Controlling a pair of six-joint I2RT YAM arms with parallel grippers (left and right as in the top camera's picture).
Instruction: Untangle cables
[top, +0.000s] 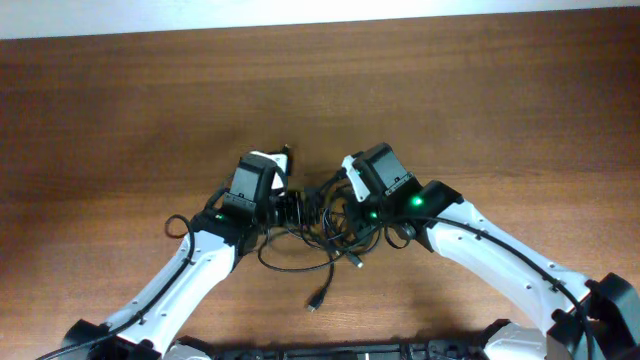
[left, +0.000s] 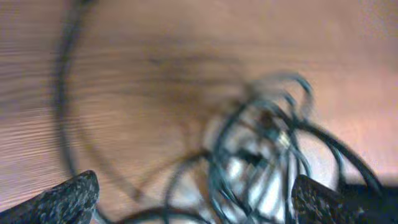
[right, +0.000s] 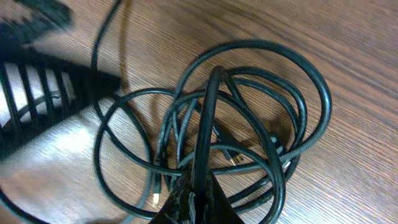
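Observation:
The cables (top: 325, 222) are a tangle of thin black loops in the middle of the table, between my two grippers. One loose end with a small plug (top: 315, 302) trails toward the front. My left gripper (top: 291, 209) is at the tangle's left side. In the blurred left wrist view its fingers (left: 196, 205) are spread wide with cable loops (left: 261, 162) between and beyond them. My right gripper (top: 338, 212) is at the tangle's right side. In the right wrist view its fingers (right: 198, 198) are shut on one black strand, which rises out of the coil (right: 261, 124).
The wooden table (top: 320, 90) reaches to a pale strip at the far edge. A black cord loop (top: 177, 227) lies beside my left arm. My left gripper's dark ribbed body (right: 37, 99) sits close by in the right wrist view.

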